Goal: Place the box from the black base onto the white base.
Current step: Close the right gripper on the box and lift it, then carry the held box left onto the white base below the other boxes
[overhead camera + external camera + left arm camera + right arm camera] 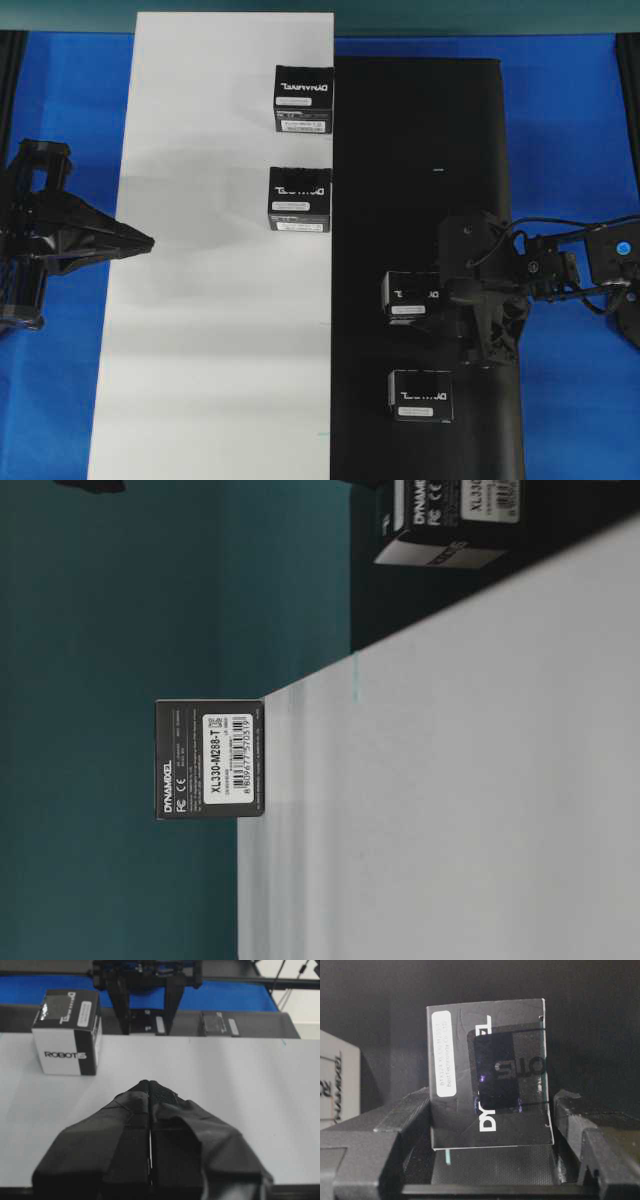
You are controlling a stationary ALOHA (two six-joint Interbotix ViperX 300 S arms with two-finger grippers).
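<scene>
The box [405,292] is small and black with white lettering and rests on the black base [420,150]. My right gripper [432,298] is shut on it from the right. In the right wrist view the box [487,1060] fills the gap of the right gripper [490,1110], a finger against each side. A look-alike box [420,394] lies nearer on the black base. The white base [220,350] carries two more boxes [303,100] [299,199]. My left gripper [148,240] hangs shut over the white base's left edge, and in its own view the left gripper [150,1082] holds nothing.
Blue table [570,120] surrounds both bases. In the left wrist view a box [67,1032] stands on the white base [225,1085] at the far left, with the right arm [145,980] behind it. The table-level view shows a box [210,758] on the white base's edge.
</scene>
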